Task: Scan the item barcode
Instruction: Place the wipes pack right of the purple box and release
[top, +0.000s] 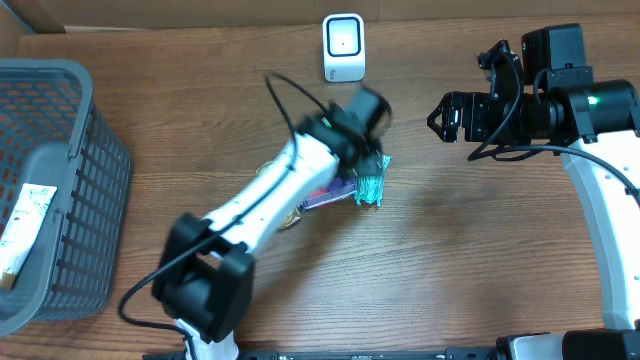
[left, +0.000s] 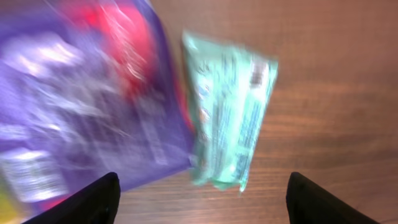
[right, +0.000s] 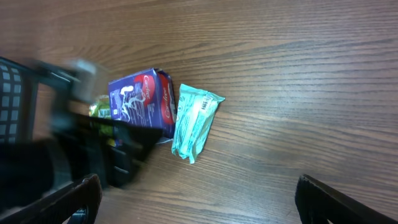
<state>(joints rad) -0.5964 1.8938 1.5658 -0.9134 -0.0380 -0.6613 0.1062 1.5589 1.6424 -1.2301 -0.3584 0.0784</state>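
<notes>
The left gripper (left: 202, 180) hangs low over the middle of the table (top: 480, 250), its jaws spread wide with nothing between them. Right under it a teal packet (right: 194, 121) lies flat on the wood, touching a purple packet (right: 142, 99) along one long side; a small barcode shows near one end of the teal one. The white scanner (top: 343, 47) stands upright at the far edge, well apart from both. The right gripper (top: 438, 118) hovers off to the right, jaws fully open and empty. A grey basket (top: 100, 160) sits at the left edge.
</notes>
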